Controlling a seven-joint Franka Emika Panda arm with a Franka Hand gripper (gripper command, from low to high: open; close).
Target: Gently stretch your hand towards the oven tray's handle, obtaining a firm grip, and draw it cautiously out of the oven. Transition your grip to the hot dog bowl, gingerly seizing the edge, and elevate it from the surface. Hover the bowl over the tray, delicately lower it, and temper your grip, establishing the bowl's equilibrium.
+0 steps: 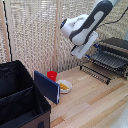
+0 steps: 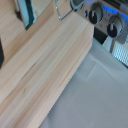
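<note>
On the wooden table (image 1: 95,100), one hot dog bowl (image 1: 64,86), one red cup (image 1: 52,75), one oven (image 1: 112,56); gripper (image 1: 91,50) state unclear.

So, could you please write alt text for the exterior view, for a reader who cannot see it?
A white robot arm reaches toward a black toaster oven at the exterior view's right. On the wooden table sit a white bowl of food, a red cup and an open black case.

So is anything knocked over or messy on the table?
Nothing looks spilled or tipped. The small white bowl with orange food sits upright on the pale wooden table, beside the small red cup. The black toaster oven's door hangs open.
</note>
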